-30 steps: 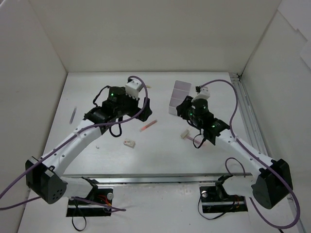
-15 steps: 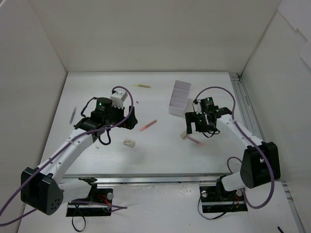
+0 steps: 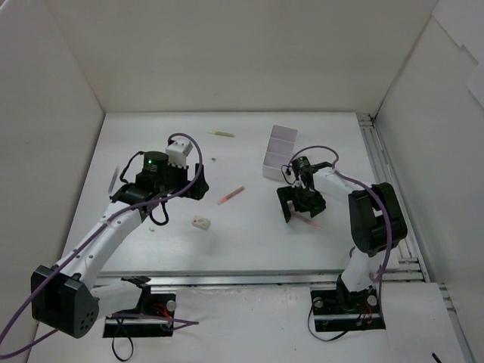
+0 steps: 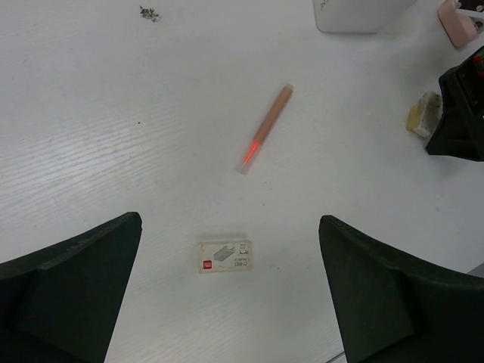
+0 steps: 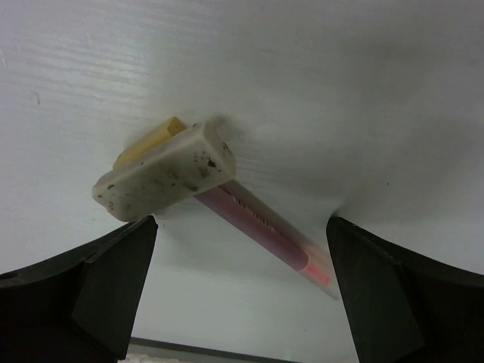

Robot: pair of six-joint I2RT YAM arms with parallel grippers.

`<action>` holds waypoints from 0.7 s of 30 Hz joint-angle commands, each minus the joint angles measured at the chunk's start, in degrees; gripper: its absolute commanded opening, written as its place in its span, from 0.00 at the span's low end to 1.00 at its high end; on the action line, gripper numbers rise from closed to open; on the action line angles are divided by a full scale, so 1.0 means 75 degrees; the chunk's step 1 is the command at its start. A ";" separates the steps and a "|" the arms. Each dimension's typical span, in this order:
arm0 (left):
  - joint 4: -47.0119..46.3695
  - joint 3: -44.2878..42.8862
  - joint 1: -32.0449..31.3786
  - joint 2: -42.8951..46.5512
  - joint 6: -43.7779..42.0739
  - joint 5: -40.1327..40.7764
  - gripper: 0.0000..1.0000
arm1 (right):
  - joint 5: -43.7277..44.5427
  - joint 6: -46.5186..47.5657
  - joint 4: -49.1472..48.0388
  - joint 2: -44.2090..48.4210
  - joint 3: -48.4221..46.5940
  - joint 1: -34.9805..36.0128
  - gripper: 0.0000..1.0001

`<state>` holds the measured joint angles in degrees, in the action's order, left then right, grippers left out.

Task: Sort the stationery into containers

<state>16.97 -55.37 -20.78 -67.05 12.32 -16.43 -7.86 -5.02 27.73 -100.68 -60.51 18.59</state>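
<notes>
The white divided container (image 3: 278, 151) stands at the back centre. My right gripper (image 3: 297, 207) is low over the table in front of it, open. In the right wrist view a dirty beige eraser (image 5: 166, 172) lies across a pink-red pen (image 5: 261, 227), just ahead of the spread right gripper (image 5: 242, 295). My left gripper (image 3: 185, 193) hangs open above the table; below it lies a small staple box (image 4: 225, 255), near the open left gripper (image 4: 227, 302). A red-orange pen (image 4: 265, 128) lies further ahead. A yellow-green pen (image 3: 221, 134) lies at the back.
A grey pen (image 3: 113, 178) lies near the left wall. A tiny dark speck (image 4: 149, 11) sits on the table. White walls enclose the table, and a metal rail (image 3: 386, 181) runs along the right side.
My right gripper opened and swung from beside the container down to the pink-red pen and eraser. My left arm drew back to the left and nearer.
</notes>
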 commanded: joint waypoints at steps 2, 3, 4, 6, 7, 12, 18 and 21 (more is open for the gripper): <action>-0.0236 -0.0035 0.0157 0.0244 -0.0154 0.0115 1.00 | 0.0157 -0.0046 0.0205 0.0053 -0.0252 0.0228 0.89; -0.0224 -0.0046 0.0157 0.0267 -0.0166 0.0127 1.00 | 0.0238 -0.0220 0.0182 0.0088 -0.0171 0.0356 0.83; -0.0212 -0.0046 0.0157 0.0268 -0.0166 0.0128 1.00 | 0.0320 -0.0303 0.0182 0.0147 -0.0135 0.0439 0.79; -0.0200 -0.0070 0.0157 0.0256 -0.0166 0.0151 1.00 | 0.0426 -0.0467 0.0182 0.0206 -0.0053 0.0684 0.66; -0.0166 -0.0081 0.0157 0.0256 -0.0166 0.0163 1.00 | 0.0473 -0.0538 0.0182 0.0229 -0.0030 0.0732 0.60; -0.0119 -0.0105 0.0227 0.0233 -0.0131 0.0361 1.00 | 0.0183 -0.0703 0.0194 0.0335 0.0158 0.1200 0.34; 0.0045 -0.0164 0.0297 0.0209 -0.0037 0.0561 1.00 | -0.0066 -0.0983 0.0018 -0.0016 0.0381 0.1891 0.11; 0.0069 -0.0199 0.0297 0.0232 -0.0002 0.0585 1.00 | 0.0145 -0.0913 0.0042 -0.0088 0.0205 0.2243 0.00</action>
<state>18.17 -55.35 -18.98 -66.96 12.16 -13.02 -5.69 -10.79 27.46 -100.49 -59.53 32.36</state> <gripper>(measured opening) 0.996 0.086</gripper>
